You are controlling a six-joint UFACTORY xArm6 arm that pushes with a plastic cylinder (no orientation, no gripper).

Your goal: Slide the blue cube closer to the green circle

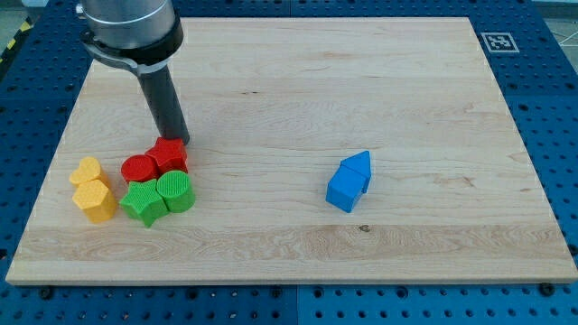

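You saw the bench (pixel 298 54) with my tip (pixel 180 140) touching the red star (pixel 169 153) near its left edge; this tool was a bare rod, grasping nothing. The blue cube (pixel 344 190) lay right of centre against a blue triangle (pixel 358 165), well apart from the green circle (pixel 176 191) in the left cluster.

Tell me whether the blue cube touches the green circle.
Apart. The camera view shows the blue cube toward the view's right and the green circle at the left, bare board between them.
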